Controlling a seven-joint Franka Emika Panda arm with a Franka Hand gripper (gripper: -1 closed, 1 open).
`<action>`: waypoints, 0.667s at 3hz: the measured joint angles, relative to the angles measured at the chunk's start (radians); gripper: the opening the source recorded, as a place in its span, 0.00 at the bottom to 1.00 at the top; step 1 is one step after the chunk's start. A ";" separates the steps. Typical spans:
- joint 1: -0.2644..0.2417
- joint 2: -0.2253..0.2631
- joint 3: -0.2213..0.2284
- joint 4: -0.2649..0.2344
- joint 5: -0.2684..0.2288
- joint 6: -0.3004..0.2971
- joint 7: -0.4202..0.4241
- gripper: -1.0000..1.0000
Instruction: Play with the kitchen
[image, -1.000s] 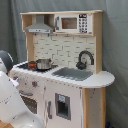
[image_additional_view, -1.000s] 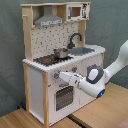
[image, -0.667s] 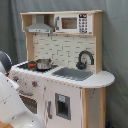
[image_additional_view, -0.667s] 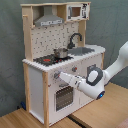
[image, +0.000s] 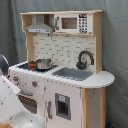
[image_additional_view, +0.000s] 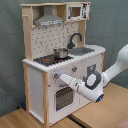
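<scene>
While the toy kitchen stands on the wooden table in front of the grey curtain, your arm is reaching at its front. On top you can see the little metal pot on the stovetop, the sink beside it and the black faucet behind the sink. Higher up are the hood and the microwave. Down the front are the knobs and the oven door.

In the second exterior view, the gripper sits just beside a knob, right above the oven door. I cannot tell if it is touching the knob, or if it is spread or pressed together.

You are probably going for that knob. Go slowly and straight in, and keep the tip lined up with the knob's middle. Close gently, then turn a little. Don't push hard, or the whole kitchen may slide or tip back.
</scene>
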 joint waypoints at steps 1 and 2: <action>-0.010 -0.031 0.000 0.006 0.000 0.013 0.106 1.00; -0.021 -0.058 0.000 0.019 0.000 0.022 0.237 1.00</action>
